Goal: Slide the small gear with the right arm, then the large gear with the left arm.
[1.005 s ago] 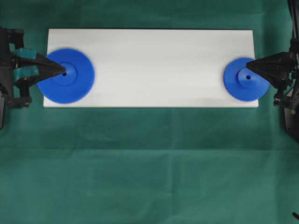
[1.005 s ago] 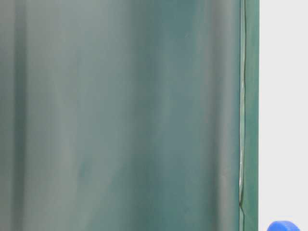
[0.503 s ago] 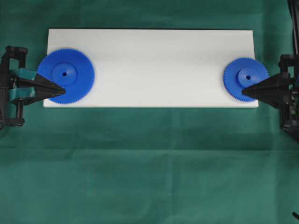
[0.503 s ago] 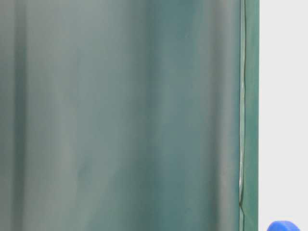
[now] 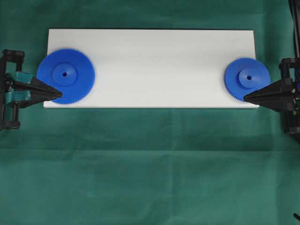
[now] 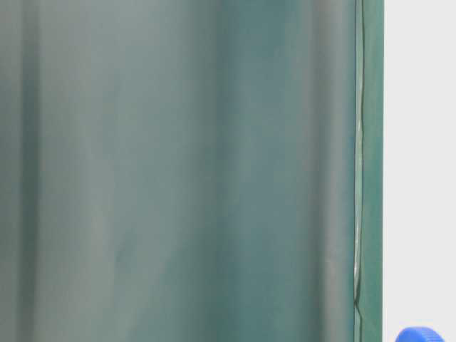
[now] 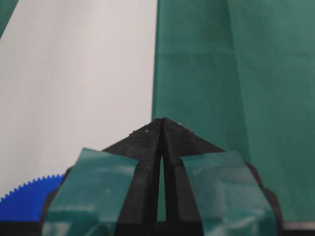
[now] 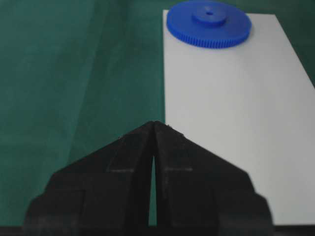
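Small gear (image 5: 247,79): we see it flat on the right end of the white board (image 5: 159,65), untouched.
Right pincer (image 5: 245,97): clenched to a point and empty, its tip at the gear's near rim, beside the board's front edge; the gear lies just beyond and slightly right of the tip.
Large gear (image 5: 66,76): flat on the board's left end.
Left pincer (image 5: 60,93): clenched, empty, tip at that gear's near rim.
Coming move: we judge the right arm goes first, pushing its gear leftward along the board's long axis.
Counter (image 5: 150,164): green cloth.
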Available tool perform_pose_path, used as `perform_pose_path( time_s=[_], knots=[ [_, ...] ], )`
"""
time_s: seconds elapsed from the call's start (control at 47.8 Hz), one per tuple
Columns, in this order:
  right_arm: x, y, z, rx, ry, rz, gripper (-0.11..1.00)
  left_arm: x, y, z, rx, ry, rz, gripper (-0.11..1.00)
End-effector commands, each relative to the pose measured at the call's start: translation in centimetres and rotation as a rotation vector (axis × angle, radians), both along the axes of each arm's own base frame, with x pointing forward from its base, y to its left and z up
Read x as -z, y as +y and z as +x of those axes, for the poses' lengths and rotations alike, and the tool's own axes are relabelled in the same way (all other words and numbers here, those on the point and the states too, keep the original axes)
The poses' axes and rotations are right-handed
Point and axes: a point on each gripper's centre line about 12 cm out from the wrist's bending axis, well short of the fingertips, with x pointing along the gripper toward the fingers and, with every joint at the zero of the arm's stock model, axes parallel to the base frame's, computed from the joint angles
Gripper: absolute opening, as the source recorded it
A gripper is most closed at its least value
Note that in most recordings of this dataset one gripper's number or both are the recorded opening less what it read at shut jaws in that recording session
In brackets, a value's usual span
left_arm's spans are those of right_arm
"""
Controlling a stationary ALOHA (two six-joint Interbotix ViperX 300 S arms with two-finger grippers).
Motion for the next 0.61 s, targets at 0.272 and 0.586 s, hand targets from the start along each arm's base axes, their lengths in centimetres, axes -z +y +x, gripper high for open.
perform_pose_path(
  time_s=[0.272,0.586],
  knots=[
    [-0.1,0.1,-0.8,0.0,-0.044,-0.005,0.5,0.0,-0.1,-1.6,0.001,-0.061,-0.001,0.0],
    [0.1,-0.1,-0.8,0.015,-0.012,-0.008,0.5,0.7,-0.1,-2.5,-0.004,-0.071,-0.02,0.0]
  ],
)
